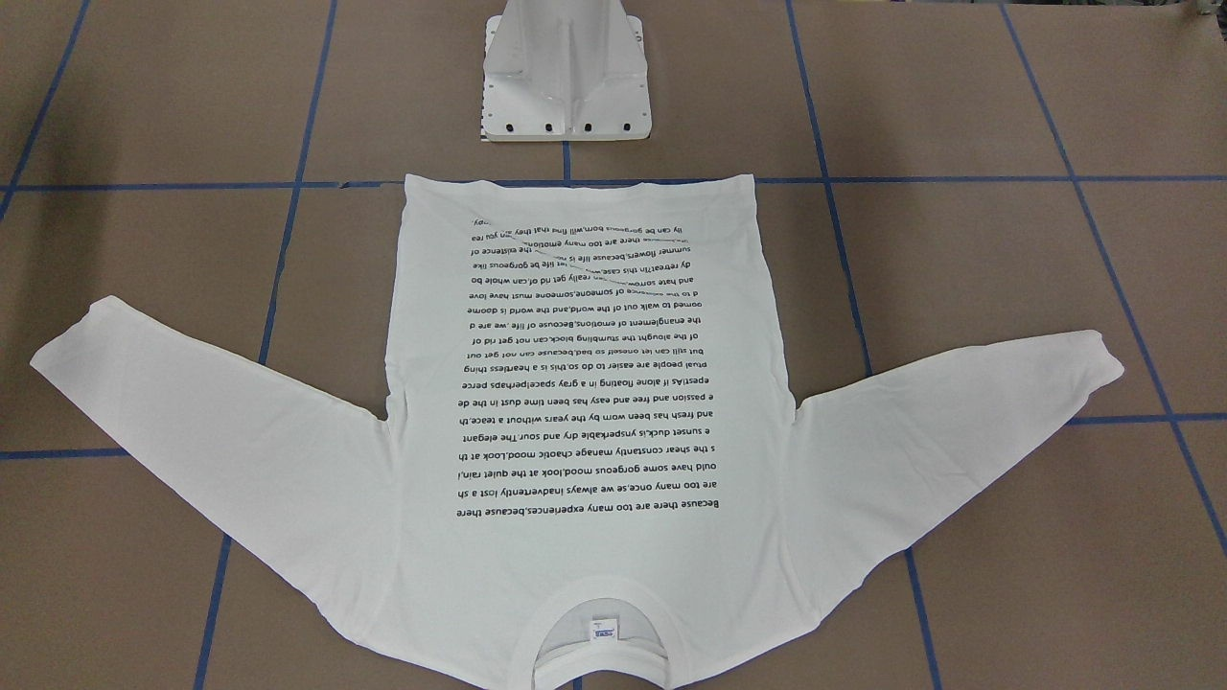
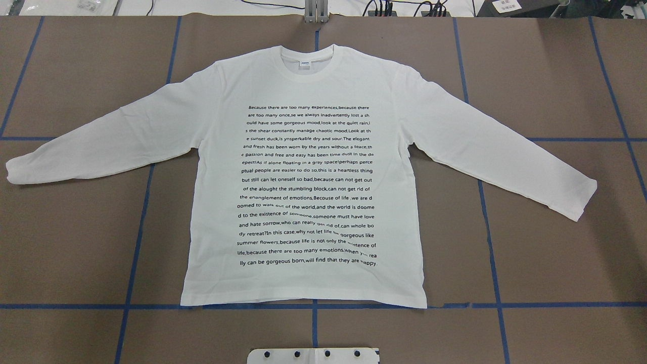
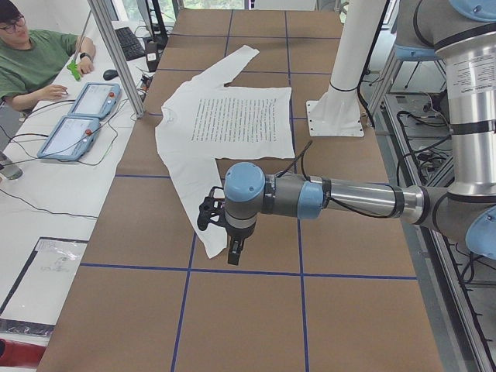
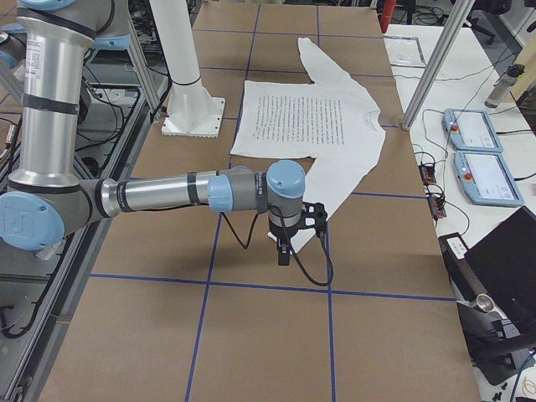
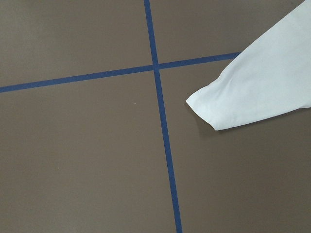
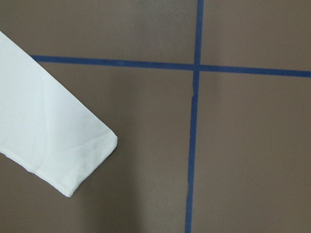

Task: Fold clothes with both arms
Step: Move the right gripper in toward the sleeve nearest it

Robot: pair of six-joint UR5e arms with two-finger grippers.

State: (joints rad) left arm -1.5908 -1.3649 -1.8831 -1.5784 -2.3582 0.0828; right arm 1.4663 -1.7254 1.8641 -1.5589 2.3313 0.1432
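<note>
Overhead exterior showed the large white long-sleeved cotton T-shirt (image 2: pixel 303 177) spread flat on the brown paper-covered table (image 2: pixel 76 253). Its black printed text faced up, the hem lay nearest the white metal pedestal base (image 2: pixel 313 355) and the ribbed collar pointed away. Both sleeves were splayed outward, which I judged left each cuff easy for its own arm to reach. No fold had been made.

In the exterior left view, the left gripper (image 3: pixel 233 249) hung above the table near the left sleeve's end, pointing down. Its wrist camera saw that cuff (image 5: pixel 214 104) lying beside a crossing of blue tape lines (image 5: pixel 155 66). The right gripper (image 4: pixel 285 249) mirrored this over the right cuff (image 6: pixel 87 160). Neither touched cloth. Whether the jaws stood apart or closed, I could not tell.
</note>
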